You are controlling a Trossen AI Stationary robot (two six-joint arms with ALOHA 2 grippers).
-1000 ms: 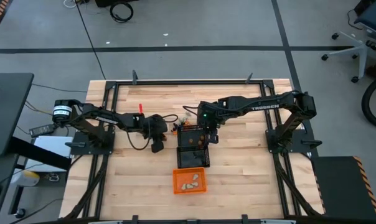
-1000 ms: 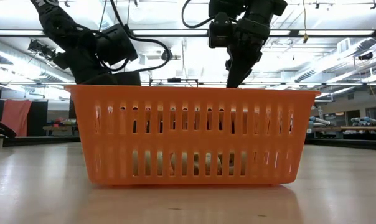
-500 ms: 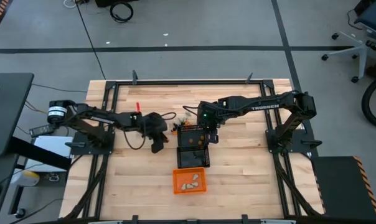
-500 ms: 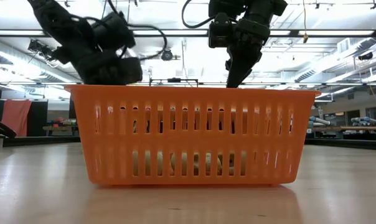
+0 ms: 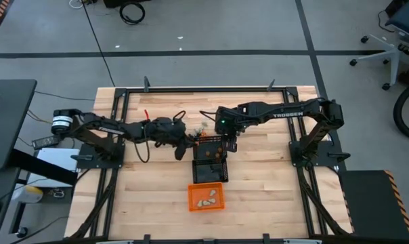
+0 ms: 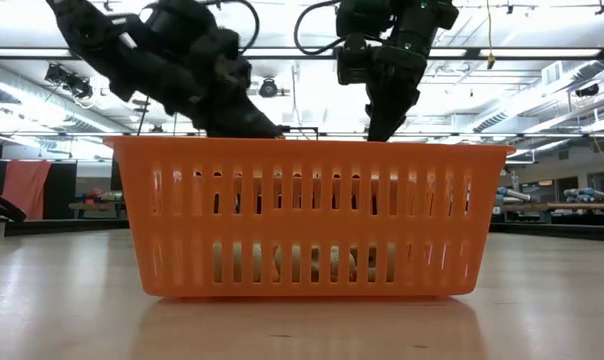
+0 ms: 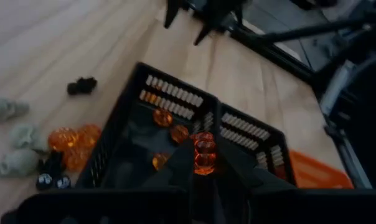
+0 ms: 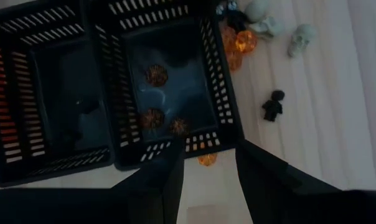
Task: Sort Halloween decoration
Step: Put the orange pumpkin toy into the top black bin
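Note:
My left gripper hangs over the left rim of the far black mesh basket, shut on an orange trinket. Orange trinkets lie inside that basket. Loose trinkets rest on the table beside it: cream skulls, orange ones and black ones. My right gripper is open at the basket's right side, its fingers either side of an orange trinket on the table, not touching it. My left gripper pinches the orange trinket's lower part between its two fingers, at their free ends. The trinket is lifted clear above the far black basket's floor.
A second black mesh basket stands just nearer, and the orange basket with cream pieces stands near the table's near edge. A black figure and skulls lie on the wood. Bare wood lies left and right.
My left gripper has swung toward the table's right, from beside the far black basket to over its left rim, turning as it went. My right arm has kept nearly still.

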